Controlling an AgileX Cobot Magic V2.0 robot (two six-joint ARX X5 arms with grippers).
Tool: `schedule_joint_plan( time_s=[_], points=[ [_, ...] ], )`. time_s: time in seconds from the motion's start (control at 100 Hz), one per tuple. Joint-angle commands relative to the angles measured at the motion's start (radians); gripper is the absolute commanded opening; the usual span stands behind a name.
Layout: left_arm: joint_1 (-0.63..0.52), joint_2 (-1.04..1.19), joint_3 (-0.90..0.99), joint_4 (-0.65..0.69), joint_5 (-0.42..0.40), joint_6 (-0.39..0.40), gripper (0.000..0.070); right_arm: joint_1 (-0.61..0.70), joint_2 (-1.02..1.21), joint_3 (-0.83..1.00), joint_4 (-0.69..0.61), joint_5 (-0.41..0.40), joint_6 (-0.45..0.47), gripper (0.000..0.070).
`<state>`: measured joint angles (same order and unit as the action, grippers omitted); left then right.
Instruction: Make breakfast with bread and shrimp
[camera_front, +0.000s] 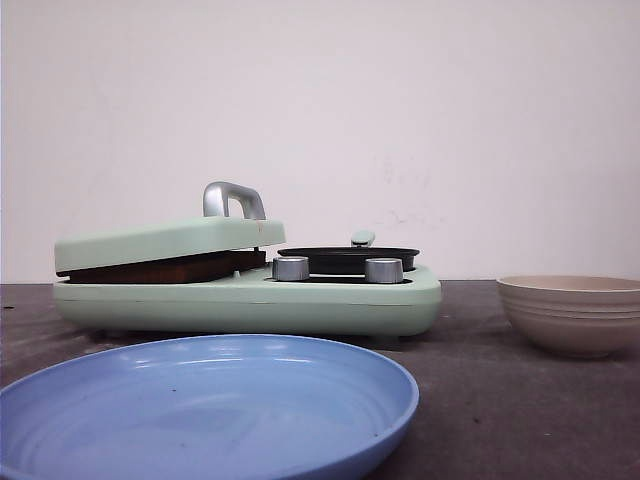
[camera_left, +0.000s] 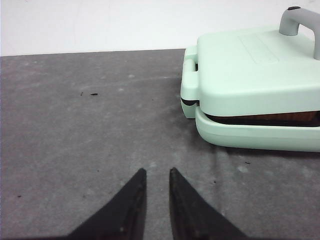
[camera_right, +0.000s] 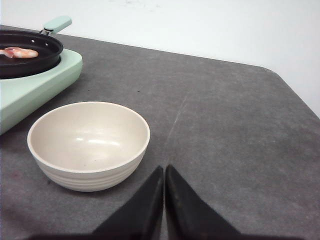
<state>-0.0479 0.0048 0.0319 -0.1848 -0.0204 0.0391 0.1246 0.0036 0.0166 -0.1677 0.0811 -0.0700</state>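
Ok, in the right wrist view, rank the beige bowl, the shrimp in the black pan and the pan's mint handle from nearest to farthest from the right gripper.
1. Beige bowl: empty, on the table just ahead of the right gripper.
2. Shrimp: in the black pan on the mint cooker, beyond the bowl.
3. Pan handle: farthest, past the pan's rim.

plate (camera_front: 300, 400) front, cooker (camera_front: 300, 300) behind, bowl (camera_front: 570, 315) R

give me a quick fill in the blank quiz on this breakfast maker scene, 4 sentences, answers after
1. The plate nearest the front camera is ____ in colour.
2. The beige bowl holds ____.
3. The pink shrimp lies in the black ____ on the breakfast maker.
4. The lid over the bread has a ____ handle.

Missing words: blue; nothing; pan; grey
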Motion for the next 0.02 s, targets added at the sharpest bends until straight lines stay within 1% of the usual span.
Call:
schedule_joint_plan(
  time_s=[0.0,0.01],
  points=[
    [0.002,-0.002,-0.018,-0.002,0.001,0.013,0.0000,0.004,0.000,-0.005,0.009,0.001,0.018,0.0000],
    [0.002,-0.002,-0.018,-0.002,0.001,0.013,0.0000,0.004,0.000,-0.005,0.009,0.001,0.018,0.0000]
  ],
)
